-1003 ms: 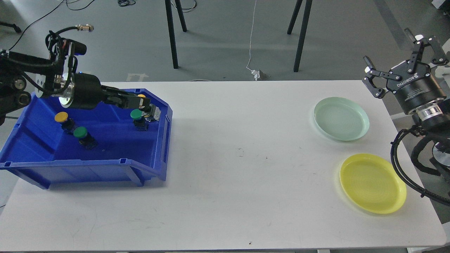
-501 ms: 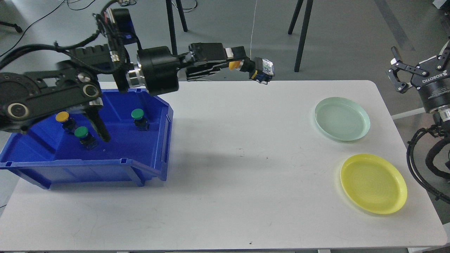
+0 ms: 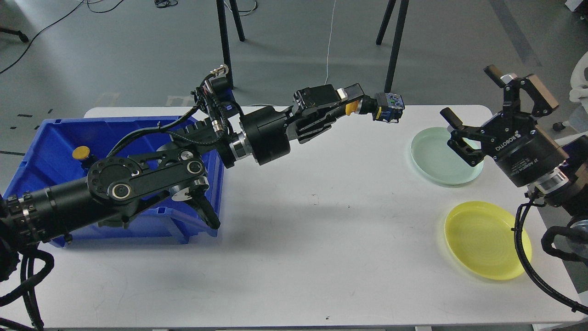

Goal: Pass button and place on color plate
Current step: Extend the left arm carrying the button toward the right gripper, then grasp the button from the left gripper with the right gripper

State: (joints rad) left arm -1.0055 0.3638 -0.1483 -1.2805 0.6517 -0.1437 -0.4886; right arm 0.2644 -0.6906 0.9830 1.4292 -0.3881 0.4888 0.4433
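My left gripper (image 3: 356, 103) is shut on a yellow button (image 3: 379, 107) with a black and blue body. It holds the button in the air above the table's far middle, pointing right. My right gripper (image 3: 477, 117) is open and empty, just right of the button, above the far edge of the pale green plate (image 3: 443, 158). The yellow plate (image 3: 487, 239) lies in front of it at the right. Another yellow button (image 3: 81, 152) shows in the blue bin (image 3: 41, 142). The left arm hides part of the bin's inside.
The white table (image 3: 321, 239) runs from the bin at the left to the two plates at the right. Black stand legs (image 3: 225, 41) rise from the floor behind the table's far edge.
My left gripper lifted the yellow button out of the bin and carried it right across the table. My right gripper moved left toward it.
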